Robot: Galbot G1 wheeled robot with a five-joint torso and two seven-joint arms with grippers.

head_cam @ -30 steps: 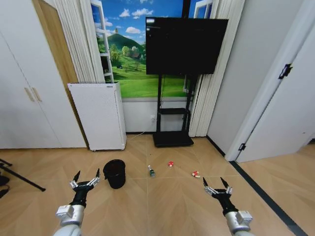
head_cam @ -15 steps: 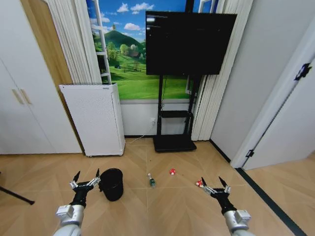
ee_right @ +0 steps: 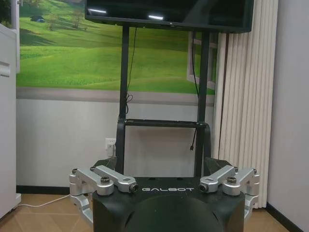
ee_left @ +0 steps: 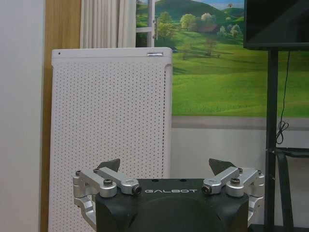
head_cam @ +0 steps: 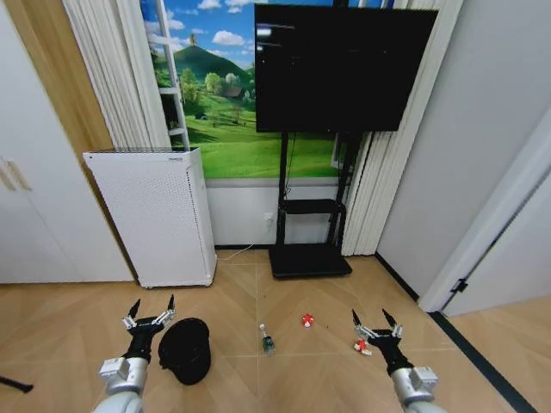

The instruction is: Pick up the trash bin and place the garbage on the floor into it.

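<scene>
The left tool [head_cam: 151, 319] is held out in front of the robot with its two black-tipped fingers spread wide and nothing between them. Well below and beyond it stands the small black round trash bin [head_cam: 184, 349] on the light brown wooden floor [head_cam: 232, 292]. The tool is well away from the bin's rim and does not touch it.

The right tool [head_cam: 373, 326] is also held out, its fingers spread wide and empty. A tiny red-and-white piece [head_cam: 361, 347] lies well below it on the floor. Another tiny red-and-white piece [head_cam: 307, 320] lies farther in, and a clear plastic bottle with a green label [head_cam: 267, 341] lies between that piece and the bin.

The job now looks like getting close and taking the bin. To do it well, the left tool should come down with one finger inside the rim and one outside, then pinch the wall firmly. The bin looks light, so it should be lifted straight up and kept level.

Behind the bin stands a tall white box with little holes [head_cam: 153, 216], well apart from it.
</scene>
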